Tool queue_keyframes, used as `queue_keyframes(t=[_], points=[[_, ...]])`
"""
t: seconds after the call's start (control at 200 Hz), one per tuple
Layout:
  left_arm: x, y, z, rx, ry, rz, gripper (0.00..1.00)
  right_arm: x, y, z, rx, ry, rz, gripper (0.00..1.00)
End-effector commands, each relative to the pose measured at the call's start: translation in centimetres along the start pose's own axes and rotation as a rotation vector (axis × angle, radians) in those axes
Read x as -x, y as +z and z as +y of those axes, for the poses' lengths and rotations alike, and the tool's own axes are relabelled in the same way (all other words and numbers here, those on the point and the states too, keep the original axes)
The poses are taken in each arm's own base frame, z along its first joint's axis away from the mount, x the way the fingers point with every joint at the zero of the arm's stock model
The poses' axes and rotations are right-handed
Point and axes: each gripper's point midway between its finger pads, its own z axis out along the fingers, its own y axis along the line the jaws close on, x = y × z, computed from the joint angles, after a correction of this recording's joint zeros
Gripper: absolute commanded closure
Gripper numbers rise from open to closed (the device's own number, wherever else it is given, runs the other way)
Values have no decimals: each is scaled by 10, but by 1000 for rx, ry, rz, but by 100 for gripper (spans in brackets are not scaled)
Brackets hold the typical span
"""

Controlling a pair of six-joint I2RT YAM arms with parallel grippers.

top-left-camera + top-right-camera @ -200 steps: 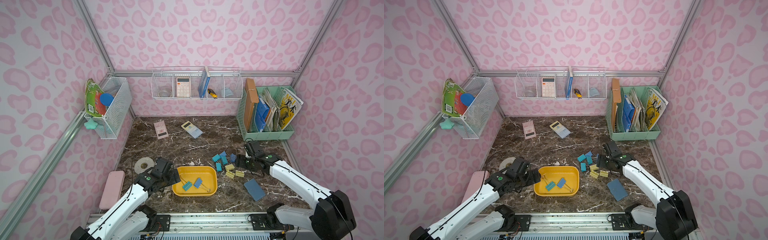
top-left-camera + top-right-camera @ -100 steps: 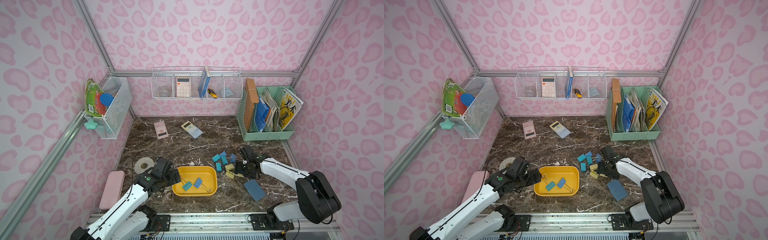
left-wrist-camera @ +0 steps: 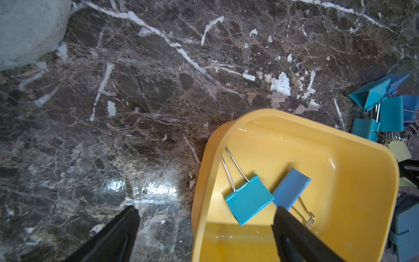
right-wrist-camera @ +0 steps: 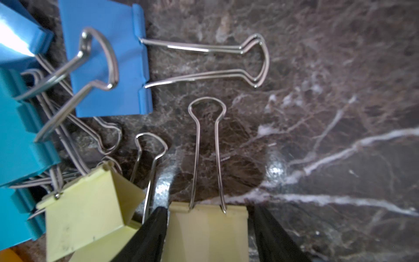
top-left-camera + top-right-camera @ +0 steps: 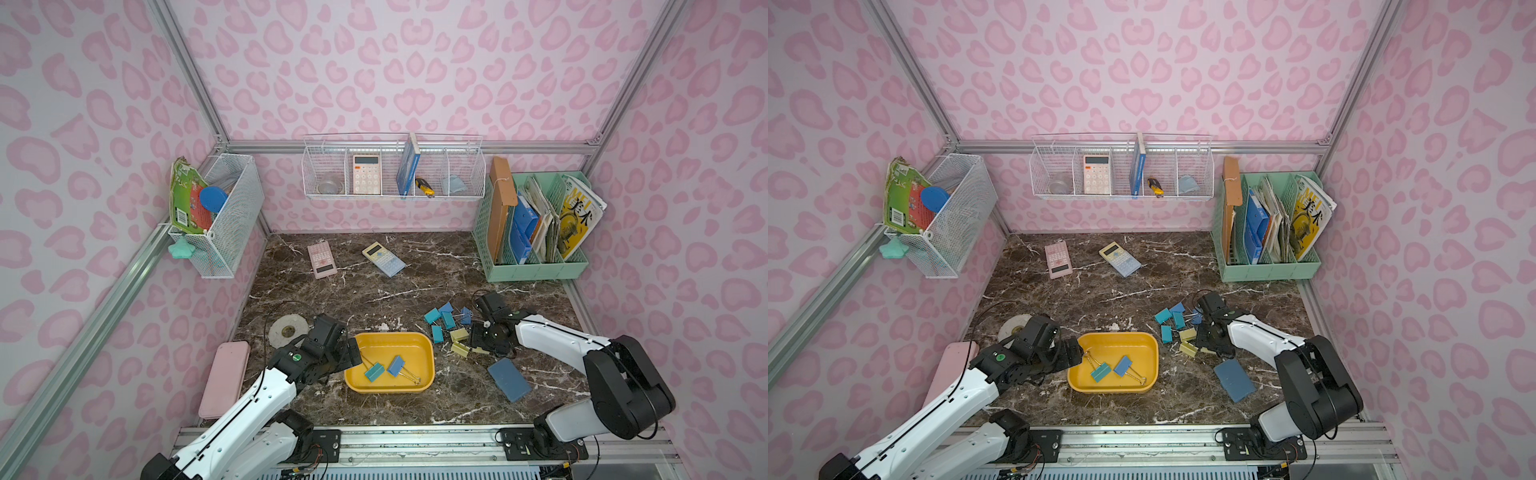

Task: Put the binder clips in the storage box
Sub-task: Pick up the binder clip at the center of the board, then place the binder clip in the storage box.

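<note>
One yellow clip (image 4: 207, 236) sits between right tool (image 4: 208, 209) fingers (image 4: 147, 240), wrist-view only.

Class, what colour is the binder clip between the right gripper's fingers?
Pale yellow clip; clearest in right wrist view.

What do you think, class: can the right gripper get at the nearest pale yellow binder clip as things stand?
Probably yes: the right gripper straddles the pale yellow clip, with nothing else between.
</note>
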Motion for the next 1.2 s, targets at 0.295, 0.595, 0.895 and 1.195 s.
queue_keyframes(t=[0.295, 0.595, 0.895, 1.195], points=[[1, 0, 0, -1, 7, -5, 4, 10, -27, 5, -53, -44, -56, 52], [1, 1, 2, 13, 6, -2, 4, 33, -106, 109, 140, -246, -181, 55], [2, 0, 6, 29, -4, -11, 4, -30, -106, 247, 374, -492, -84, 55], [3, 0, 7, 37, -6, -18, 4, -79, -81, 293, 441, -595, 9, 55]])
